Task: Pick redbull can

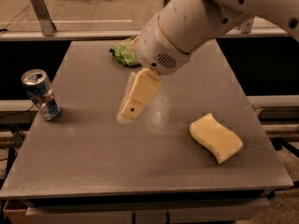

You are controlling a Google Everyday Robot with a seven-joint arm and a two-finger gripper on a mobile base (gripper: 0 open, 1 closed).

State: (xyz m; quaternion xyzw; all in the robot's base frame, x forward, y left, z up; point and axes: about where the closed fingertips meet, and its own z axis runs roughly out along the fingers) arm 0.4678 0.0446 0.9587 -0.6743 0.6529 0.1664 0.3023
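Note:
The redbull can [41, 95] stands upright near the left edge of the grey table [140, 171]. It is blue and silver with a shiny top. My gripper [128, 113] hangs from the big white arm over the middle of the table, pointing down and to the left. It is well to the right of the can and holds nothing that I can see.
A yellow sponge [216, 137] lies at the right of the table. A green snack bag [123, 54] lies at the back, partly hidden by my arm. Metal railings [42, 13] stand behind the table.

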